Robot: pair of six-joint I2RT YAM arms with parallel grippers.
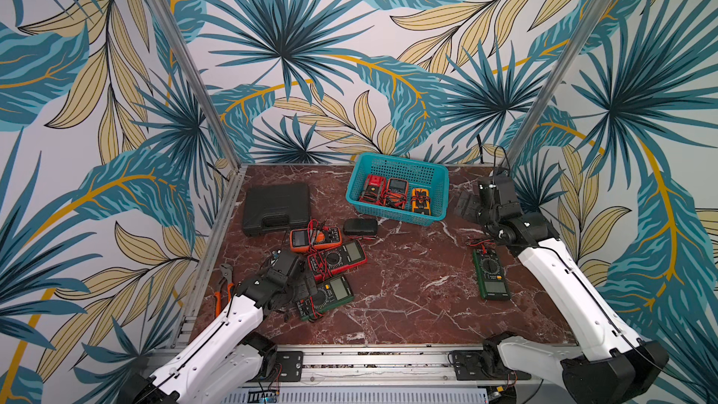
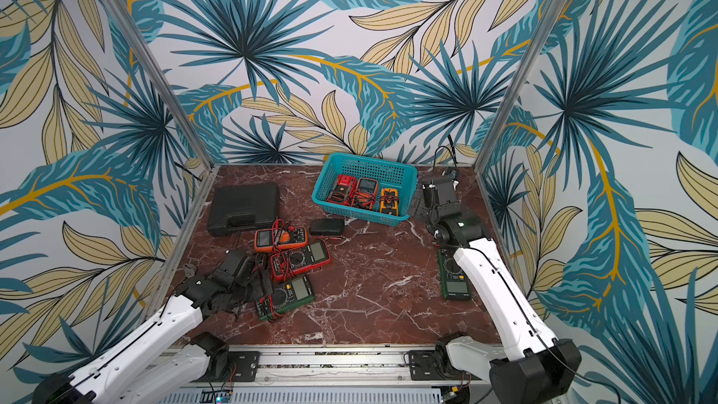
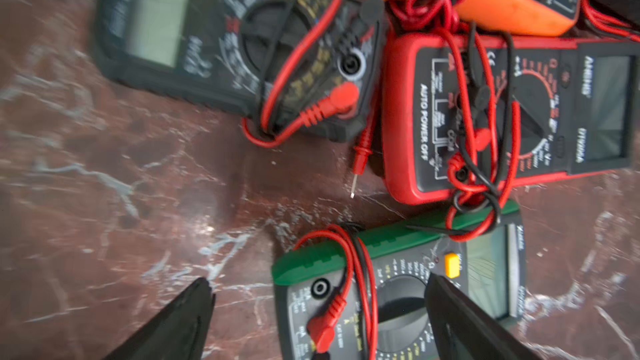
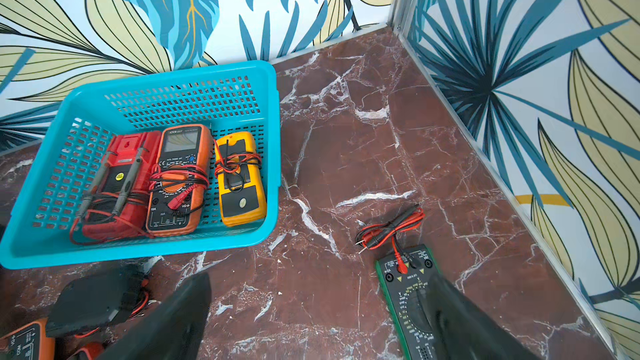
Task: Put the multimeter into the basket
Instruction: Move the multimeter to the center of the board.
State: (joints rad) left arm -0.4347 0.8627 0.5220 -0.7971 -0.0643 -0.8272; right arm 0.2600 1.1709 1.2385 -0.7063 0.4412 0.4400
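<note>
left gripper (image 3: 317, 282) hangs spread wide, gripping nothing, over a dark-green rectangular multimeter (image 1: 325, 297) wrapped in red leads (image 3: 360, 271). right gripper (image 4: 318, 280) gapes empty too, just beside the teal-blue perforated plastic basket (image 1: 392, 211) (three meters (image 1: 396, 188) lie inside) at the far side of the red-brown marble tabletop (image 1: 408, 285).

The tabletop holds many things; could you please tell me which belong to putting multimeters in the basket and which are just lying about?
Belongs: basket; orange multimeter; red multimeter; green multimeter by the left arm; green multimeter by the right arm.
Lying about: black case; pliers; small black object (unclear what).
</note>
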